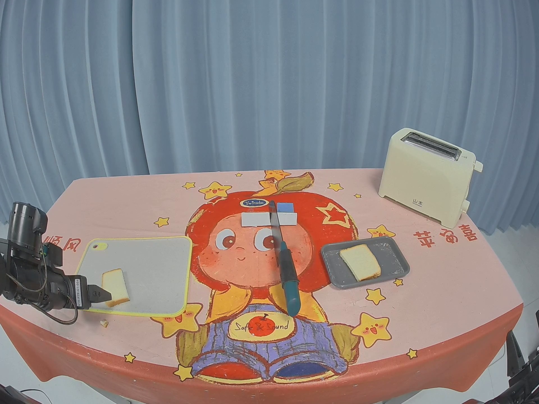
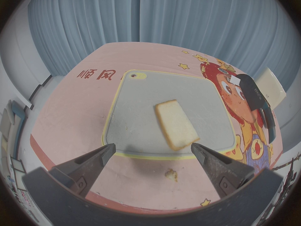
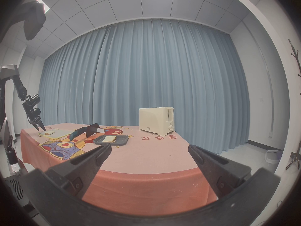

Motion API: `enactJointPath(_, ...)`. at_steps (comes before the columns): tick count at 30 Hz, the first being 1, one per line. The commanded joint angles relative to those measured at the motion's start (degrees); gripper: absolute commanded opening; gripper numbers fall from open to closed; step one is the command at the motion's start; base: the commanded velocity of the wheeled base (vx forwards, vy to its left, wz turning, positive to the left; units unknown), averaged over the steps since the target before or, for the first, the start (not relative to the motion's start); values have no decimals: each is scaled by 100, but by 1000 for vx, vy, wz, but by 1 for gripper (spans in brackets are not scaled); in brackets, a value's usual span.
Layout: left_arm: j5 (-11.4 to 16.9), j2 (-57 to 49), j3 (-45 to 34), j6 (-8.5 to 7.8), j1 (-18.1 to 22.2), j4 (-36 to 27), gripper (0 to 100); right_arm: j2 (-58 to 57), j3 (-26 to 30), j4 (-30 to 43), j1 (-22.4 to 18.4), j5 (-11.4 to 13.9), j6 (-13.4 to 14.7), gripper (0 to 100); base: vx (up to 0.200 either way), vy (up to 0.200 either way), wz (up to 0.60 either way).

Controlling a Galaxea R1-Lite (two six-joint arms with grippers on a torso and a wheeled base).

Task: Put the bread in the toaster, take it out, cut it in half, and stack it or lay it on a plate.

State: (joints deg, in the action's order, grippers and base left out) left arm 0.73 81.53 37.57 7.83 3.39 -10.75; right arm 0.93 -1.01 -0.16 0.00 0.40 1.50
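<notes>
Now my left pincer (image 2: 153, 149) hangs wide open just beside the half slice (image 2: 176, 124) on the board (image 2: 138, 116), at nine o'clock from the knife (image 1: 283, 256), ready to take it; the other half (image 1: 360, 262) lies on the plate (image 1: 393, 255).

Print, some clearly legible: red characters at both ends of the tablecloth (image 1: 460, 287), lettering on its apple badge (image 1: 263, 325) and blue oval (image 1: 254, 202), small dark mark on the toaster (image 1: 426, 175) front.
</notes>
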Motion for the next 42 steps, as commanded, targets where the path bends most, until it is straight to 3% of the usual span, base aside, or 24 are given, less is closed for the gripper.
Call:
enactJointPath(1, 6, 153, 57, 8, 145, 179, 100, -40, 101, -2, 0, 4, -1, 100, 0, 0, 0)
enactJointPath(7, 24, 346, 49, 8, 399, 715, 100, -40, 101, -2, 0, 4, -1, 100, 0, 0, 0)
enactJointPath(15, -3, 583, 57, 87, 408, 741, 100, -40, 101, -2, 0, 4, -1, 100, 0, 0, 0)
enactJointPath(42, -12, 917, 101, 70, 522, 741, 100, -40, 101, -2, 0, 4, -1, 100, 0, 0, 0)
